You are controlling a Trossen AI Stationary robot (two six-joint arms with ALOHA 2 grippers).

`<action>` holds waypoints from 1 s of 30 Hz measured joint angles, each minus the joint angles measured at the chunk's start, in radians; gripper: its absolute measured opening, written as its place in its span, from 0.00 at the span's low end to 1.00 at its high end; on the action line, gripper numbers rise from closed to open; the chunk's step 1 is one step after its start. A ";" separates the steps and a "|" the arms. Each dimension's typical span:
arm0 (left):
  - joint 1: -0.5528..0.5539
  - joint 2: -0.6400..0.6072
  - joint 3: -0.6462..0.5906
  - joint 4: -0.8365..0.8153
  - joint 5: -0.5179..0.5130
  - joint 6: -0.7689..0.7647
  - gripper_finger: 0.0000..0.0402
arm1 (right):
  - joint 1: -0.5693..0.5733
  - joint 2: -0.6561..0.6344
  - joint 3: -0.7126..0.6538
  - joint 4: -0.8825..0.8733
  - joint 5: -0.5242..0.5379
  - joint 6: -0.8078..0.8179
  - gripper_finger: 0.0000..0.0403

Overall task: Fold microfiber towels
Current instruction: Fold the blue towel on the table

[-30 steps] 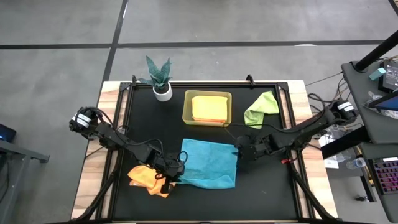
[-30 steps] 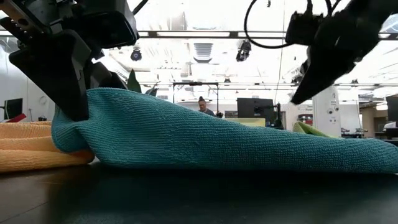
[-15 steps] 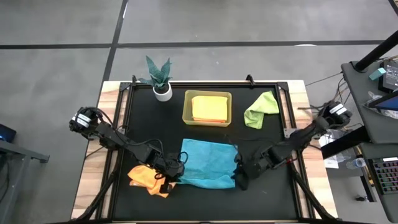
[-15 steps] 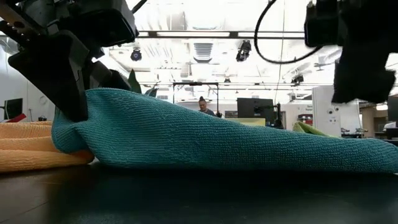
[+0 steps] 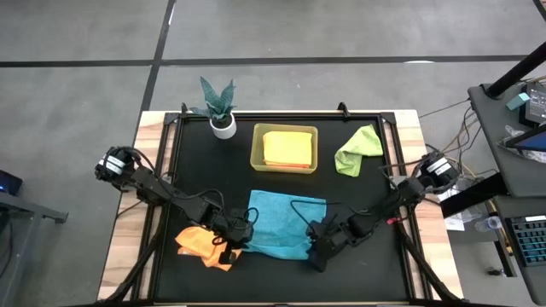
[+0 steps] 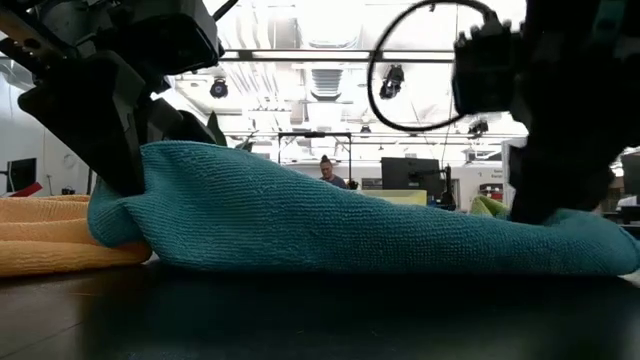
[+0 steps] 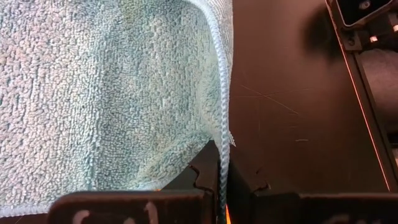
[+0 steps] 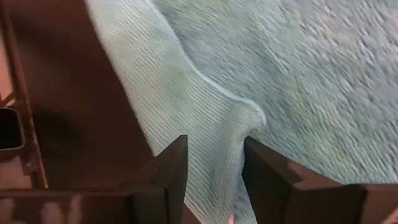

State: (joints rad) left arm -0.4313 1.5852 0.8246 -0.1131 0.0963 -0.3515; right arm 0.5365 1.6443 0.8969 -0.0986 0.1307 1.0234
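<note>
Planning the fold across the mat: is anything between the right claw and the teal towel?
Nothing visible: the right claw already sits at the teal towel, a ridge of cloth between its fingers.

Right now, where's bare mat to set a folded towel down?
Free: between potted plant and left arm; between lime green towel and right arm. Crowded: front centre, both grippers on teal towel, orange towel alongside.
</note>
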 joint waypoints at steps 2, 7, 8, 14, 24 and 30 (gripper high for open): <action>0.000 0.000 0.000 0.000 0.000 0.001 0.00 | 0.000 0.011 0.022 0.001 0.001 -0.032 0.31; 0.000 0.000 0.000 0.000 0.000 0.001 0.00 | 0.000 0.020 0.042 -0.002 0.004 -0.086 0.22; 0.000 0.000 0.000 0.000 0.000 0.001 0.00 | 0.000 0.020 0.042 -0.002 0.010 -0.095 0.19; 0.000 0.000 0.000 0.000 0.000 0.018 0.00 | 0.016 0.019 0.043 -0.006 0.057 -0.145 0.03; 0.000 -0.019 0.001 -0.015 0.007 0.004 0.00 | 0.124 -0.121 0.046 -0.263 0.302 -0.148 0.02; 0.029 -0.028 0.035 -0.043 0.008 -0.006 0.00 | 0.153 -0.175 0.045 -0.313 0.393 -0.194 0.02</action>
State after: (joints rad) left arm -0.4027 1.5577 0.8595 -0.1563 0.1040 -0.3574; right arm 0.6895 1.4697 0.9421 -0.4114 0.5232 0.8294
